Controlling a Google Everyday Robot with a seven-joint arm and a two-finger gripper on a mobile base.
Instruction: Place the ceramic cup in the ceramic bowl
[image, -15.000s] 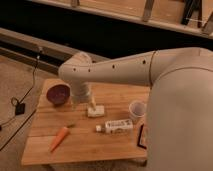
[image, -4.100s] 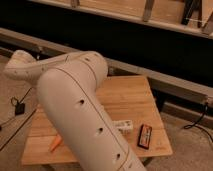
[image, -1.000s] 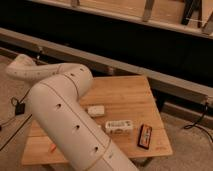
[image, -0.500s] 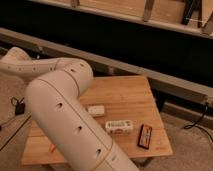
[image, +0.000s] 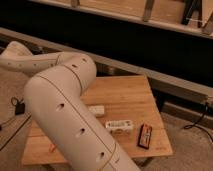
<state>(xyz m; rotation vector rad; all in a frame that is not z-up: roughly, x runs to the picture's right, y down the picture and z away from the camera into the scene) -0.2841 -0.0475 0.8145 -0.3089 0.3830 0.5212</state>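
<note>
My white arm (image: 65, 107) fills the left half of the camera view and covers the left part of the wooden table (image: 127, 95). The gripper is out of view, somewhere behind or beyond the arm at the left. The white ceramic cup and the dark purple-maroon ceramic bowl are both hidden; neither shows anywhere on the visible part of the table.
A small white block (image: 96, 110) lies beside the arm. A white bottle with a label (image: 119, 125) and a dark flat packet (image: 145, 136) lie near the table's front right. An orange tip (image: 52, 148) peeks out under the arm. A dark rail runs behind.
The arm's far link at the upper left has shifted slightly upward over the last second. The things on the right of the table have not moved.
</note>
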